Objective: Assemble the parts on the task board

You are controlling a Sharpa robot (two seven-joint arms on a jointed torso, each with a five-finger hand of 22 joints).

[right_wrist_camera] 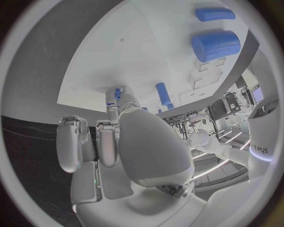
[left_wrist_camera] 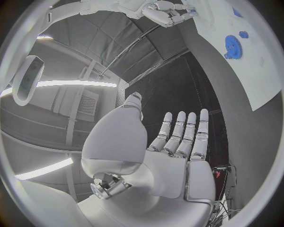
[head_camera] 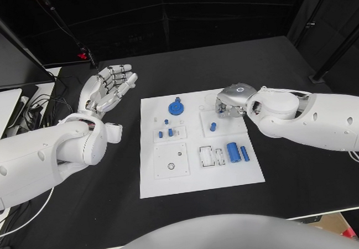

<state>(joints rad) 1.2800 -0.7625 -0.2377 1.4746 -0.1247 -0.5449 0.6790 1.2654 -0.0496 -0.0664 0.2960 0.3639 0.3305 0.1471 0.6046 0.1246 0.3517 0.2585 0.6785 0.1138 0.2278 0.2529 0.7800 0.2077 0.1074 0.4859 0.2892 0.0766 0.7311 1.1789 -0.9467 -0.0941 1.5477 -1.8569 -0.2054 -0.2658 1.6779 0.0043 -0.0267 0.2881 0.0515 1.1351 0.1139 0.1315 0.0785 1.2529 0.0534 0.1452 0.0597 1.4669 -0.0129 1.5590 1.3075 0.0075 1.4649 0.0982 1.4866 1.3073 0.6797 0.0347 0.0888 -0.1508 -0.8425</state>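
Right hand (head_camera: 231, 102) is down over the far right part of the white board (head_camera: 200, 182), fingers curled toward the surface. Whether it's pinching anything: can't tell, the fingertips are hidden in the head view and the wrist view shows only the backs of the fingers near a small blue pin (right_wrist_camera: 163, 95).

Left hand (head_camera: 107, 88) is off the board, over the black worktop (head_camera: 88, 217), held up w/ fingers spread & straight, holding nothing.

Parts rel. to the right hand:
- blue gear (head_camera: 176, 107) well away from it, toward the left hand, seated on the board.
- short blue peg (head_camera: 213, 126) just below the fingers, towards the robot.
- fat blue cylinder (head_camera: 233, 152) & slimmer blue cylinder (head_camera: 245, 152) further towards the robot, lying side by side.
- a few small blue pegs (head_camera: 170, 132) in a fixture between the two hands.

Handling, my guess: parts look like stiff plastic, light, smooth. Cylinders will likely roll if nudged, so pinch across the round body near mid-length. Small pegs are fiddly; fingertip pinch from above, keep them upright for insertion. Gear: take by the rim or central hub, lift straight. Nothing looks fragile, but small pieces could skid on the slick board.
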